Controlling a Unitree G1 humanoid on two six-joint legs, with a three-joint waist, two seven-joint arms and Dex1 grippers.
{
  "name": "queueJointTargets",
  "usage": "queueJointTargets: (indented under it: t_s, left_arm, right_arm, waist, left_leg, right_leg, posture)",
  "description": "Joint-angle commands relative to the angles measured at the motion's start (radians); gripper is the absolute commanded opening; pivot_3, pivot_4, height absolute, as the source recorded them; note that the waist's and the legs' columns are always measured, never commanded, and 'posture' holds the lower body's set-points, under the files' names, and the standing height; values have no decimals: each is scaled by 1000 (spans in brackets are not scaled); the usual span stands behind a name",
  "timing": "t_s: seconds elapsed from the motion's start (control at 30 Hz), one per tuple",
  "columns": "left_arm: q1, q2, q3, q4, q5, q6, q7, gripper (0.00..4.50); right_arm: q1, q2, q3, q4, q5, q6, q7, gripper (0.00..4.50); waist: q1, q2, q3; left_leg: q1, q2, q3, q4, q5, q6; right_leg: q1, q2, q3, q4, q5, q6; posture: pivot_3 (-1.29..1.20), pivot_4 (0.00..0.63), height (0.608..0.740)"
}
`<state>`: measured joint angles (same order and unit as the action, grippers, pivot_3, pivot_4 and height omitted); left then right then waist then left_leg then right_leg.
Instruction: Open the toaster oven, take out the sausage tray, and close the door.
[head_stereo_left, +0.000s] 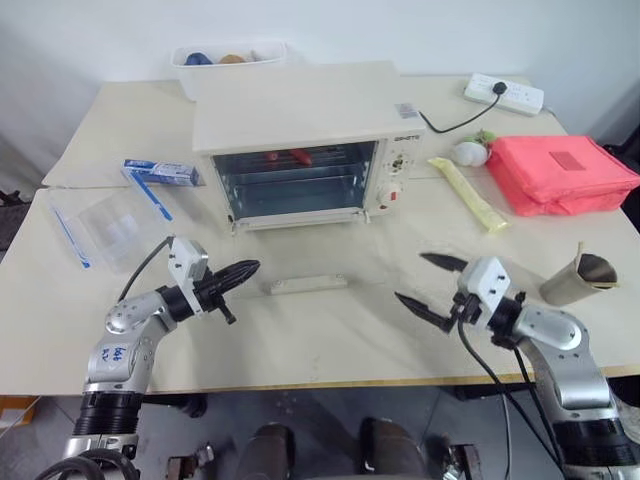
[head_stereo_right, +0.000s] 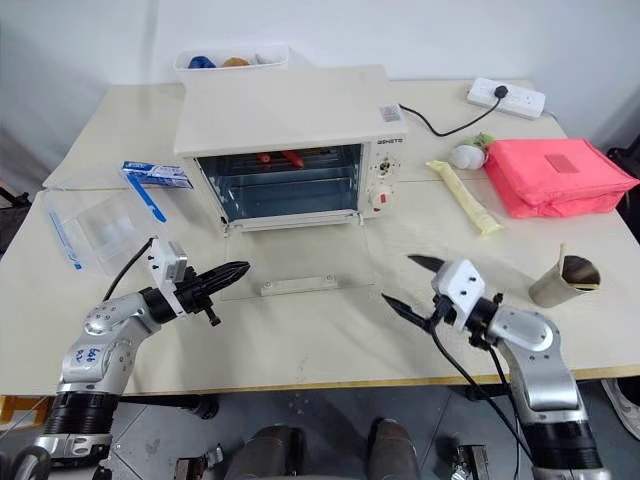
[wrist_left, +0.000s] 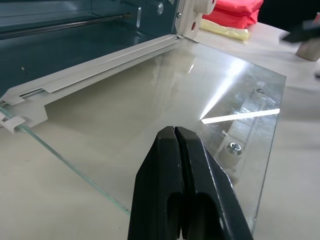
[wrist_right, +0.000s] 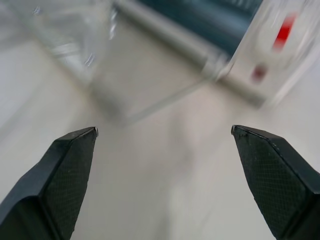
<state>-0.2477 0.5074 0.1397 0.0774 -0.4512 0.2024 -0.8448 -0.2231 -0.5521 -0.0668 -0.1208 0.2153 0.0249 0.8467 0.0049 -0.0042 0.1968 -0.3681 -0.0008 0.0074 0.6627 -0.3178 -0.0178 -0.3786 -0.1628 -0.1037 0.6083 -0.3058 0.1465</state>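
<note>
door (head_stereo_left: 300, 255) flat — between both jaws

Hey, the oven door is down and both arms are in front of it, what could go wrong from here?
1. The glass door lies flat on the table, hard to see; the shut left gripper sits at its edge and could knock it.
2. The tray with sausages sits deep in the oven; the open right gripper must reach over the door and may bump its handle.
3. A tilted pull could roll the sausages off.
</note>
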Motion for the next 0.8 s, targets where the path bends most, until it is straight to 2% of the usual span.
queueJointTargets:
  t_s: [0.03, 0.1, 0.17, 0.33, 0.43, 0.53, 0.8]
  left_arm:
    - [44, -10, 30, -48, -22, 4, 14, 889]
    - [74, -9, 55, -84, -56, 15, 7, 1393]
    - [107, -7, 93, -128, -93, 21, 8, 2004]
    - [189, 23, 177, -228, -163, 72, 10, 3548]
    - [276, 29, 281, -310, -202, 76, 56, 4452]
    - [295, 8, 297, -343, -207, 75, 95, 4483]
    - [285, -23, 286, -377, -221, 88, 146, 4483]
  right_arm:
    - [-155, 24, 121, -82, -138, 119, -101, 4500]
    - [-223, 35, 203, -82, -251, 184, -152, 4500]
    - [-295, 95, 247, -50, -251, 105, -164, 4500]
    - [-450, 197, 331, 117, -412, -42, -317, 4500]
    - [-649, 260, 462, 352, -674, -145, -548, 4500]
    - [-742, 283, 526, 502, -782, -190, -636, 4500]
    - [-901, 398, 589, 831, -857, -248, -732, 4500]
  waist:
    - [-5, 0, 0]
    - [-6, 0, 0]
    - [-7, 0, 0]
    - [-7, -2, 0]
    - [-23, -2, 0]
    - [-33, -2, 0]
    - [-46, -2, 0]
  left_leg:
    - [0, 0, 0, 0, 0, 0]
    - [0, 1, -1, 0, 0, 0]
    - [-2, 1, -2, 0, -1, -1]
    - [-4, 0, -1, 1, -1, -1]
    - [-4, 0, 0, 1, -1, -1]
    - [-4, 1, 0, 0, -1, -1]
    - [-7, 1, 1, 0, -1, -1]
  right_leg:
    - [0, 0, 0, 0, 0, 0]
    - [-1, 0, -1, 1, 0, 0]
    - [-3, 0, -1, 2, 0, 0]
    - [-5, 0, -1, 2, 0, 0]
    - [-5, 0, -1, 2, 0, 0]
    - [-8, -1, -1, 6, 0, 0]
    - [-13, -1, -1, 10, 0, 0]
  posture:
    - [0, 150, 740]
    - [0, 150, 740]
    - [0, 150, 740]
    - [0, 150, 740]
    - [0, 150, 740]
    - [0, 150, 740]
    - [0, 150, 740]
